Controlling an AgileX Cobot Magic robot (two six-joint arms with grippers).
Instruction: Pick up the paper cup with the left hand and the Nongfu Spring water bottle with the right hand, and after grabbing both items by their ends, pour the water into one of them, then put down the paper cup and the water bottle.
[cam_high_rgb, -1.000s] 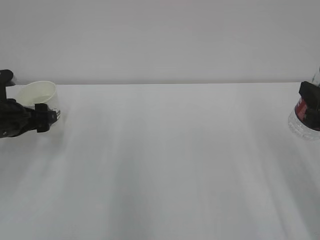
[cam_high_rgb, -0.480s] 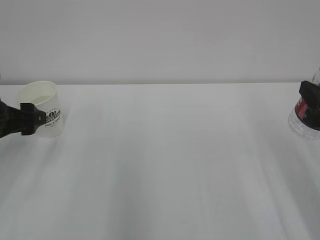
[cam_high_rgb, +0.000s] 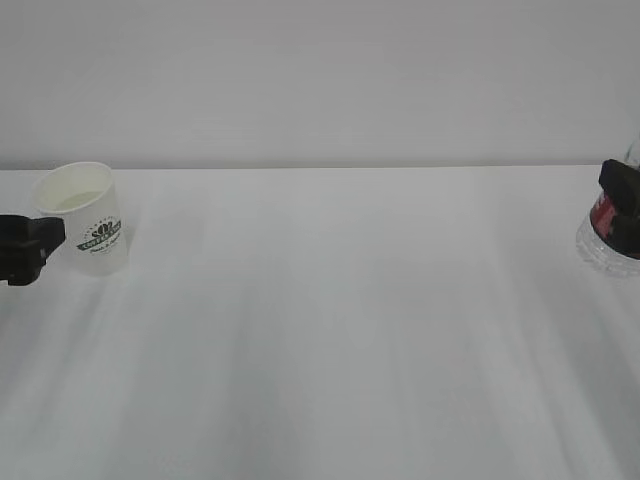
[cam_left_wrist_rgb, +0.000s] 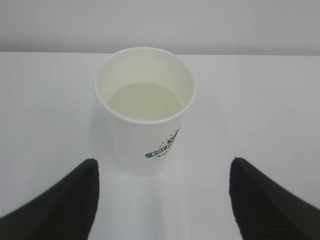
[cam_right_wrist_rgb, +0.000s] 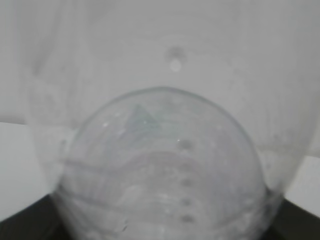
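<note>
The paper cup (cam_high_rgb: 90, 232) stands upright on the table at the far left, its green logo facing the camera. In the left wrist view the paper cup (cam_left_wrist_rgb: 145, 107) holds a pale pool of water (cam_left_wrist_rgb: 145, 100). My left gripper (cam_high_rgb: 38, 242) is open just left of the cup and touches nothing; in the wrist view the left gripper (cam_left_wrist_rgb: 164, 167) has its black fingertips (cam_left_wrist_rgb: 85, 185) wide apart in front of the cup's base. The Nongfu Spring water bottle (cam_high_rgb: 604, 248) is at the right edge, cut off by the frame, with my right gripper (cam_high_rgb: 622, 200) shut around its labelled part. Its clear body (cam_right_wrist_rgb: 160, 165) fills the right wrist view.
The white table (cam_high_rgb: 340, 330) stretches between the cup and the bottle, against a plain grey wall (cam_high_rgb: 320, 80). Nothing else shows on it.
The left gripper drew back to the left. The right gripper and the bottle have not moved.
</note>
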